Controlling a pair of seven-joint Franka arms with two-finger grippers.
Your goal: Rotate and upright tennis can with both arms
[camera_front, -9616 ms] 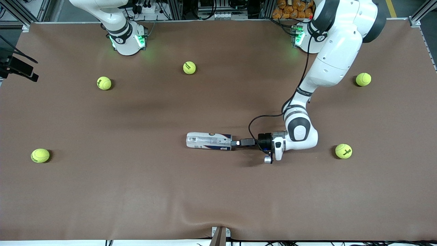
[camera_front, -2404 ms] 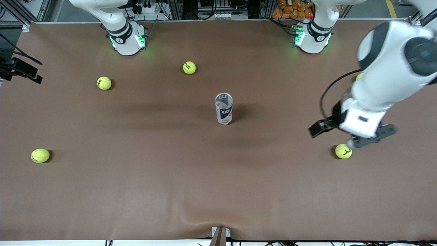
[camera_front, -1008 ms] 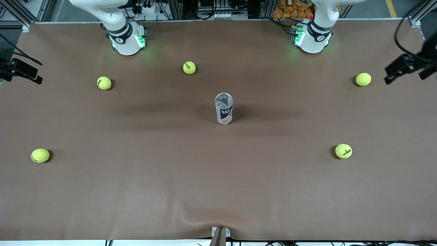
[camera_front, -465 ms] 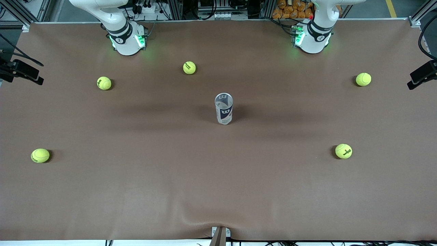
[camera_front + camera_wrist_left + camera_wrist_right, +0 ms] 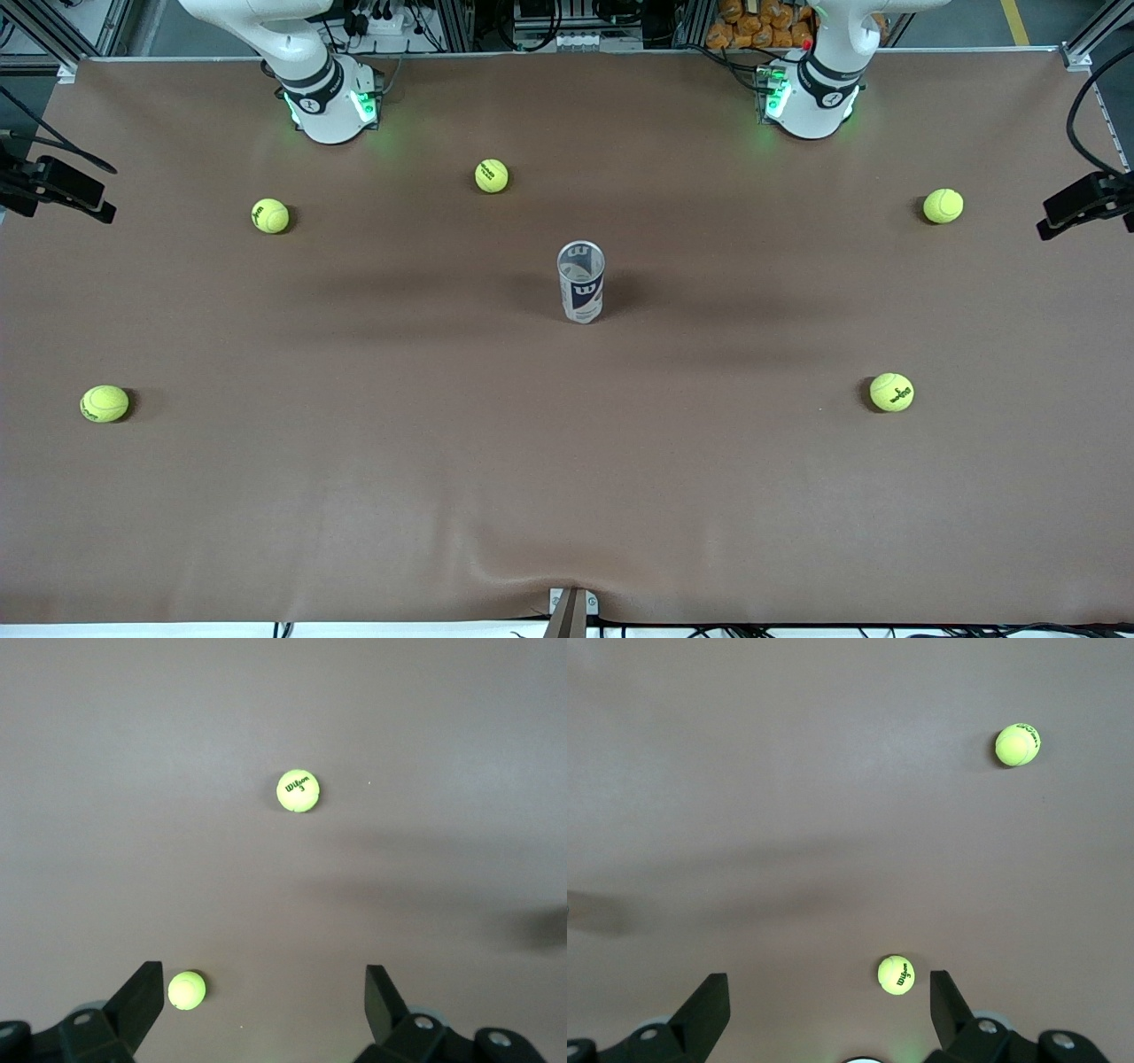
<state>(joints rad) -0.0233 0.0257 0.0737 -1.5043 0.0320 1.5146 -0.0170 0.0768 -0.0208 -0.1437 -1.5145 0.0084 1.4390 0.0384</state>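
At mid-table in the front view, the tennis can (image 5: 581,282) stands upright on the brown table (image 5: 567,461), its open top showing, well apart from both grippers. Five tennis balls lie scattered around it, none touching it. The left gripper (image 5: 1083,205) hangs high over the table's edge at the left arm's end, with one tennis ball (image 5: 943,206) lying near it and the can far off toward the middle. The right gripper (image 5: 60,189) hangs over the edge at the right arm's end, equally far from the can; both arms wait, holding nothing.

From the left wrist view, the left gripper (image 5: 264,997) has its jaws spread wide and empty above bare table, a Wilson-marked ball (image 5: 299,790) lying ahead of the fingers and a second ball (image 5: 187,989) just inside one fingertip.

From the right wrist view, the right gripper (image 5: 829,997) is likewise wide open and empty, one ball (image 5: 897,974) lying between the fingertips far below and another (image 5: 1018,744) farther ahead.
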